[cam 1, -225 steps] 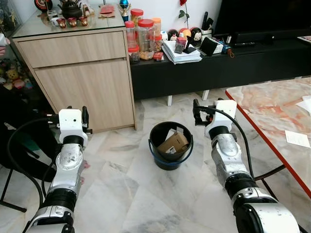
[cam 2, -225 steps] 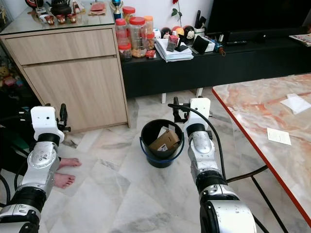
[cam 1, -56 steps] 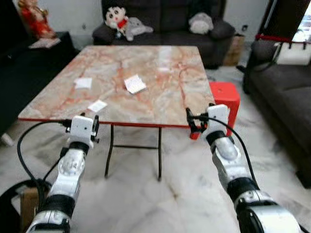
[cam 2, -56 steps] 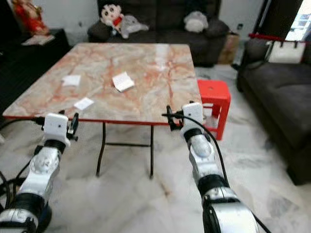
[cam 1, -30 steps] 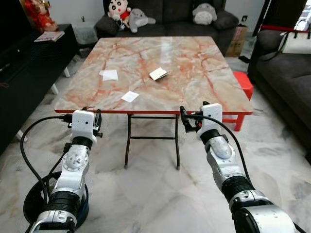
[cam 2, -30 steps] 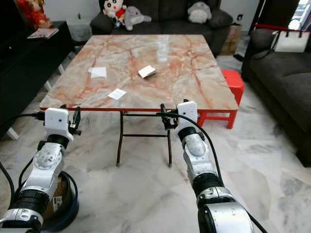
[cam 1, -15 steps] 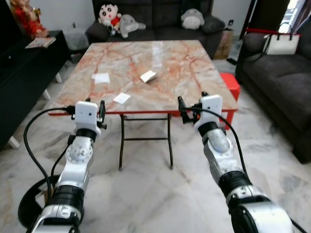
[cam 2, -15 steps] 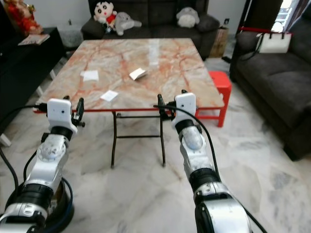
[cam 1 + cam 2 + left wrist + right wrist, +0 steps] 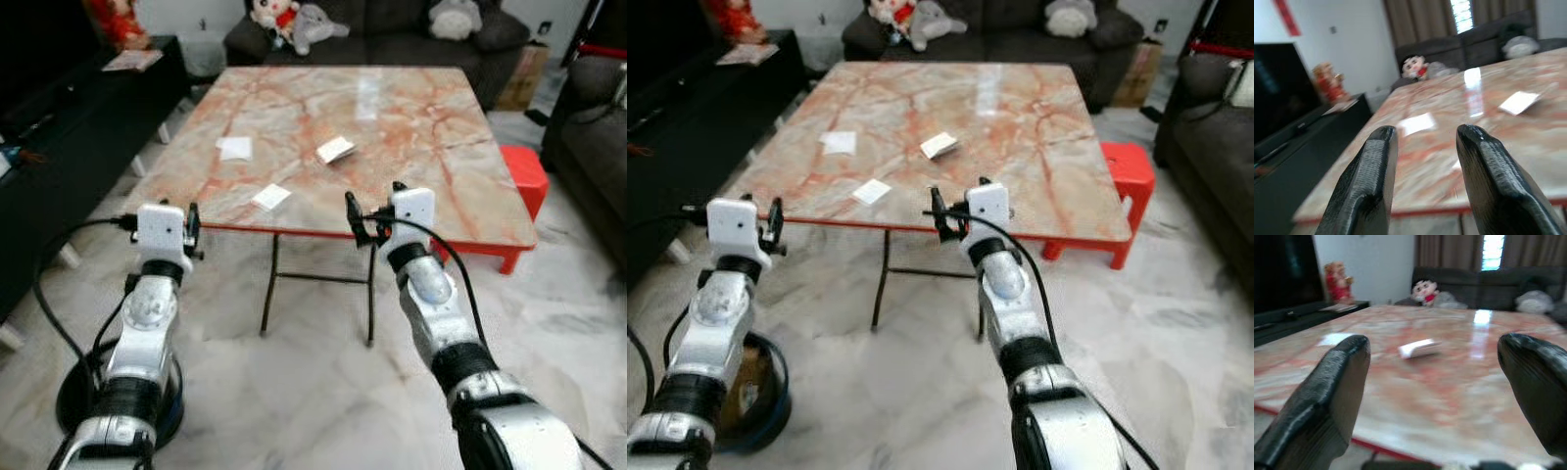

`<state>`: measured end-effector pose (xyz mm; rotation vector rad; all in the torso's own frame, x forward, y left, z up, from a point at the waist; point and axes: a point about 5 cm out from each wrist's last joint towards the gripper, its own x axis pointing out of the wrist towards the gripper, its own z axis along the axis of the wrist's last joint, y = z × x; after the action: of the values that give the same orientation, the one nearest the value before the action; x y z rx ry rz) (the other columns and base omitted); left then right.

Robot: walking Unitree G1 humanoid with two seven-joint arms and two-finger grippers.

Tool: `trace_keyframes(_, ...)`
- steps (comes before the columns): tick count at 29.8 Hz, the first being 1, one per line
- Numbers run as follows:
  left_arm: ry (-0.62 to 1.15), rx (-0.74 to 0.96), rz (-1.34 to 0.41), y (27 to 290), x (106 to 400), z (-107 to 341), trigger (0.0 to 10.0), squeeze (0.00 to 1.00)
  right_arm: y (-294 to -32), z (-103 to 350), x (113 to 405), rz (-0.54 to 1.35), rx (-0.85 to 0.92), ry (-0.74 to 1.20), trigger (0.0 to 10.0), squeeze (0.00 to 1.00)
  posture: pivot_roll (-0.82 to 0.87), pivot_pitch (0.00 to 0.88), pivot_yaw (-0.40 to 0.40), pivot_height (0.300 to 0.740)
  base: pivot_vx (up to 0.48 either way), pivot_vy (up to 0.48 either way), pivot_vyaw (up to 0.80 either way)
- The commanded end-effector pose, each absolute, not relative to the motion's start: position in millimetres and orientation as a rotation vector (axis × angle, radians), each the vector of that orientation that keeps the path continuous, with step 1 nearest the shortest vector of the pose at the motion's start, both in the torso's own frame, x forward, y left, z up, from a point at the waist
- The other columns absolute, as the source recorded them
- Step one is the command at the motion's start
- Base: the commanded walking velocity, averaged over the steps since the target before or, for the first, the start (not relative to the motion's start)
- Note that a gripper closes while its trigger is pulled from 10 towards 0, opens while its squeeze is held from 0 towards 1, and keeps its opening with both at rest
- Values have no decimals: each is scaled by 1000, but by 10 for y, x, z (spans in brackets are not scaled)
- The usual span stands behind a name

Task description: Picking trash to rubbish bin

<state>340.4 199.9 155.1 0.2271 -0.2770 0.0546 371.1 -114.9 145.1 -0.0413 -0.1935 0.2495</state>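
Here, the marble table (image 9: 411,127) carries three scraps of paper trash (image 9: 335,149) near its left half. The rubbish bin (image 9: 764,406) sits on the floor beside the left arm. Left end effector (image 9: 193,231) and right end effector (image 9: 355,219) hover before the table edge, fingers apart, empty.

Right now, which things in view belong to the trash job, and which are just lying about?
Job:
- three paper scraps on the marble table: one near the front edge, one further left, one folded mid-table
- rubbish bin on the floor by the left arm

Just there:
- red stool
- plush toys on the sofa
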Motion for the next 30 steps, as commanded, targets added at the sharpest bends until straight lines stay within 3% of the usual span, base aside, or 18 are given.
trace_keyframes(1,-295,219,35,1925,3422,1607,10000,0,-1234,1470,3718,224,-34,-199,10000,0,-4,0,20,740,420,0,0)
trace_keyframes(30,-301,223,19,1922,3430,1629,10000,0,-1201,1461,3703,239,-17,-202,10000,0,-7,0,23,740,423,0,0)
